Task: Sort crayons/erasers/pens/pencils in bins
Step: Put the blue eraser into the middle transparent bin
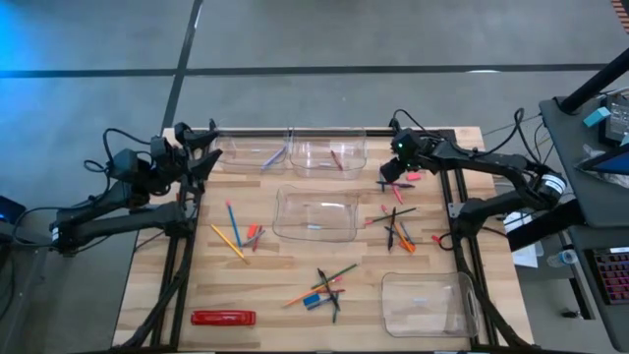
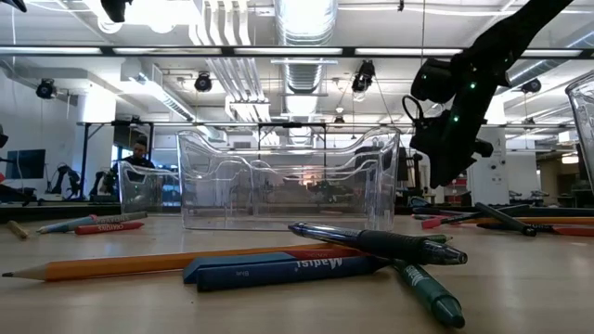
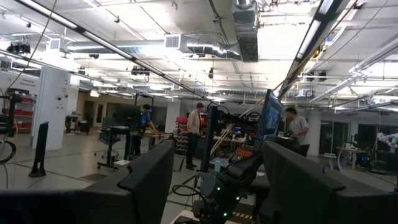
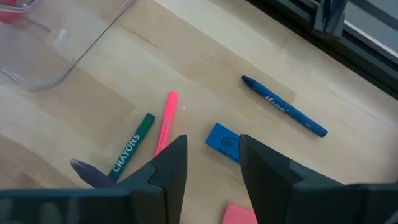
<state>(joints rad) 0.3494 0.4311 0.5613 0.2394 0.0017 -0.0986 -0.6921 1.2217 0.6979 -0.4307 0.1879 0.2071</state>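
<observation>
"CRAYONS" runs along the green crayon [image 4: 132,152]; the blue crayon [image 4: 284,114] carries unreadable script.

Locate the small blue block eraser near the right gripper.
In the right wrist view the small blue block eraser lies on the wooden table just ahead of the right gripper, between the pink crayon and the blue crayon.

In the right wrist view, a pink eraser [image 4: 239,215] is cut off by the picture's edge. The dark fingers [image 4: 168,168] hide part of a blue eraser [image 4: 222,140], the end of a pink stick [image 4: 165,122] and most of a purple thing [image 4: 87,169]. A clear bin [image 4: 43,43] runs out of the picture at the corner. In the low view, an orange pencil [image 2: 139,266] goes under a blue crayon [image 2: 278,269]. The far things on the table [image 2: 520,288] are too small to tell apart.
</observation>
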